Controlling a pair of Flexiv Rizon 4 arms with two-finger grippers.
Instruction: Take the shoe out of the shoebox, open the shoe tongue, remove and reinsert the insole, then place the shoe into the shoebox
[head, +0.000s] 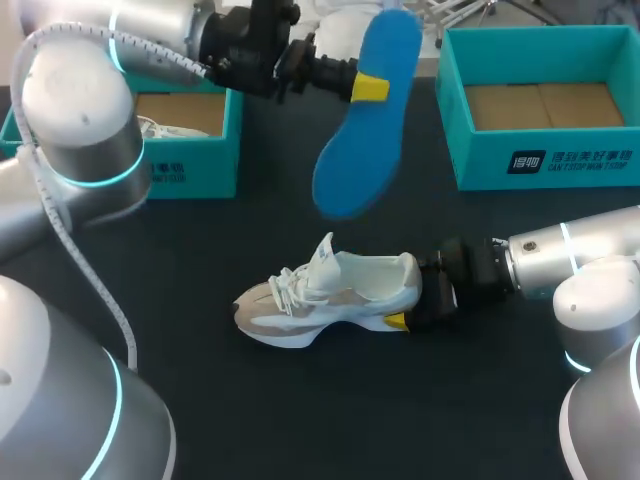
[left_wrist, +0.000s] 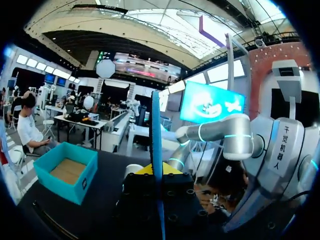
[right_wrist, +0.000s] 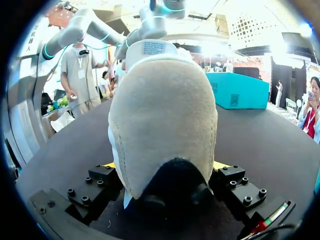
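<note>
A blue insole (head: 365, 115) hangs high over the table, pinched near its upper end by my left gripper (head: 368, 88), which is shut on it. The left wrist view shows the insole (left_wrist: 156, 145) edge-on as a thin blue strip rising from between the left gripper's (left_wrist: 159, 172) yellow tips. Below, a white and beige shoe (head: 330, 295) stands upright on the black table, toe pointing left and tongue lifted. My right gripper (head: 412, 302) straddles its heel. In the right wrist view the heel (right_wrist: 162, 115) fills the gap, and both fingers of the right gripper (right_wrist: 164, 172) press on its sides.
A teal shoebox (head: 190, 150) at the back left holds another white shoe (head: 165, 128). A second teal shoebox (head: 545, 160) stands at the back right with a bare cardboard floor; it also shows as a teal shoebox (left_wrist: 67, 172) beyond the left gripper. Another teal shoebox (right_wrist: 235, 90) lies past the heel.
</note>
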